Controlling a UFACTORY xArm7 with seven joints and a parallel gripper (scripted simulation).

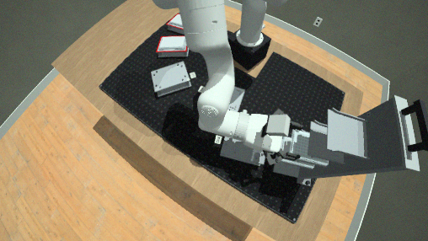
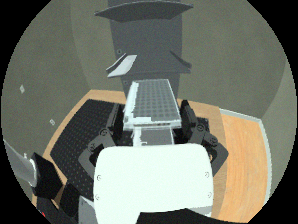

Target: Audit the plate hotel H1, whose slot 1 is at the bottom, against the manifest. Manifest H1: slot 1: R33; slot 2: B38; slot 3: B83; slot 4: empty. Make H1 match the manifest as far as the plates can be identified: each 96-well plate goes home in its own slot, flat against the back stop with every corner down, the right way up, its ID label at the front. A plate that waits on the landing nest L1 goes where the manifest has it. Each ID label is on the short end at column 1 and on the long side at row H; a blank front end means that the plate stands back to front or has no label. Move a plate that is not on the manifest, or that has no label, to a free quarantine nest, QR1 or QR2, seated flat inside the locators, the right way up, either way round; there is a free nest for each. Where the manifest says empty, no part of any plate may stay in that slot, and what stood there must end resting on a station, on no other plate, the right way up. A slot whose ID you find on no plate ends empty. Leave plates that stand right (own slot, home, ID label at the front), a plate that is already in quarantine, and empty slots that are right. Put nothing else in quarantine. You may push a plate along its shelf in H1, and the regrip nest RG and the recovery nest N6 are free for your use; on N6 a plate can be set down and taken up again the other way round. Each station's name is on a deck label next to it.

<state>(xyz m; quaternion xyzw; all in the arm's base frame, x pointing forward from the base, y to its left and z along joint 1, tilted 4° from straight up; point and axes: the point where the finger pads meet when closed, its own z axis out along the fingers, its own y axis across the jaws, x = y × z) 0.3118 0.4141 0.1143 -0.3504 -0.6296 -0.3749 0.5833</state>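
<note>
My gripper [image 1: 295, 145] is shut on a 96-well plate [image 1: 301, 145], held level just in front of the plate hotel H1 [image 1: 371, 139]. In the wrist view the plate [image 2: 154, 103] lies between my fingers, its wells up and its far short end toward the hotel [image 2: 143, 26]. No other plate sticks out of the hotel's front. I cannot read any ID label.
Two red-edged quarantine nests [image 1: 173, 45] stand at the back left, each with a light top. A grey nest with a plate-like top [image 1: 170, 77] stands before them. The arm's base [image 1: 248, 44] is at the back. A grey station [image 1: 242, 152] lies under my wrist.
</note>
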